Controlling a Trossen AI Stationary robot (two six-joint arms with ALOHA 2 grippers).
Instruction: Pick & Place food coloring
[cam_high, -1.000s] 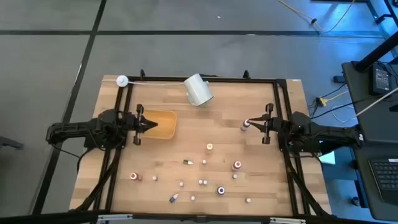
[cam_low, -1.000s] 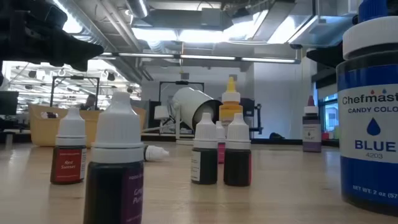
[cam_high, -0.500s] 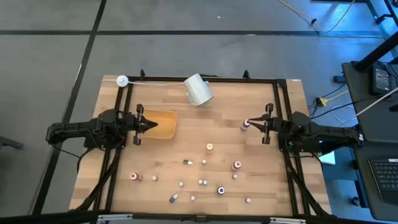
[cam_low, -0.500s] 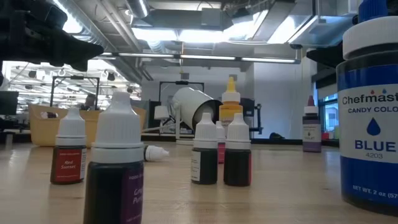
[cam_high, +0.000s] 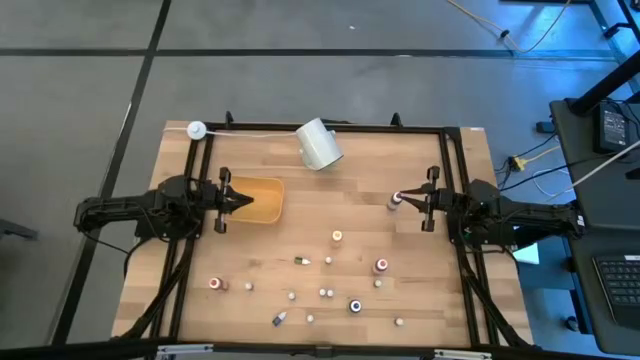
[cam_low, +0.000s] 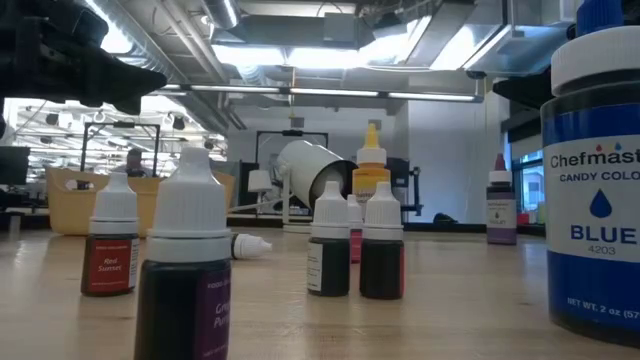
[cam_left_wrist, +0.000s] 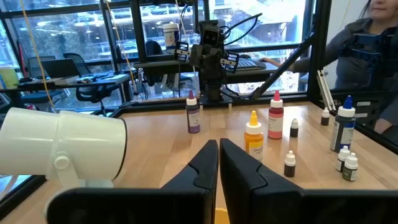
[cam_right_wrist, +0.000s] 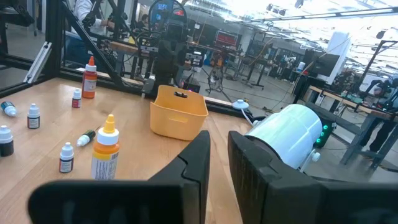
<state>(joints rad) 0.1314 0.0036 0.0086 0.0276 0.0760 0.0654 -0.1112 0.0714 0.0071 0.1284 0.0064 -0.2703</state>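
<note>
Food coloring bottles (cam_high: 337, 237) stand scattered across the near half of the wooden table (cam_high: 440, 310), all resting on its surface; none is held. In the high view, an orange-capped bottle sits near the table centre, a red-capped bottle (cam_high: 381, 265) to its right, another red-capped bottle (cam_high: 214, 283) toward the near left, and a blue-capped bottle (cam_high: 355, 306) close to the near edge. Two small bottles lie on their sides. One more bottle (cam_high: 393, 203) stands just beside the right gripper's tip.

Left gripper (cam_high: 243, 200): fingers together, holding nothing, positioned over the yellow tray (cam_high: 268, 198) at the left side of the table.

Right gripper (cam_high: 400, 197): fingers slightly apart, holding nothing, positioned at the right side of the table and pointing toward the centre.

White cylindrical device: sits sideways on a small stand at the far edge of the table, between the two arms.

In the left wrist view, a person (cam_left_wrist: 364, 37) is visible beyond the table.
</note>
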